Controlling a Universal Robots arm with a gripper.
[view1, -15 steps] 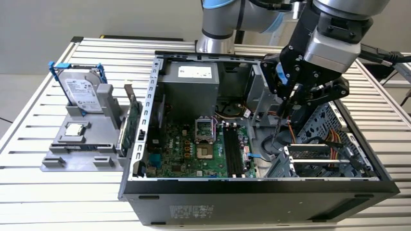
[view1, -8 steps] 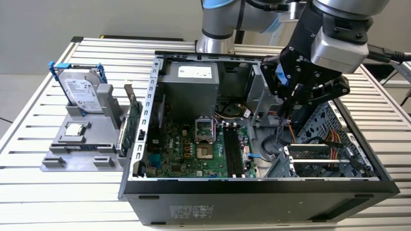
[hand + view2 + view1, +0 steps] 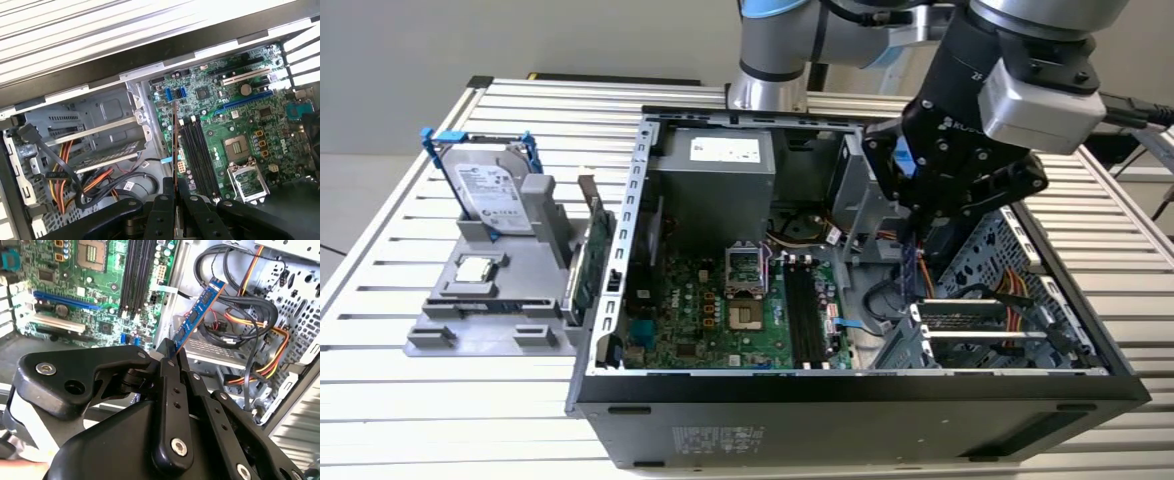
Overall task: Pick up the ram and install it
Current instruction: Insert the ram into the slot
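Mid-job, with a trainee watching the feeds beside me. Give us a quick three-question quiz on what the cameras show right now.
1. True or false: the black metal gripper is shut on the ram, a slim, long circuit-board stick.
2. Fill in: the long black memory slots on the green motherboard are all ____.
3. Where is the ram? A) lying on the slatted table B) held in the air inside the open black computer case, beside the bundled cables C) standing in the grey holder

Key: 1 true; 2 empty; 3 B.
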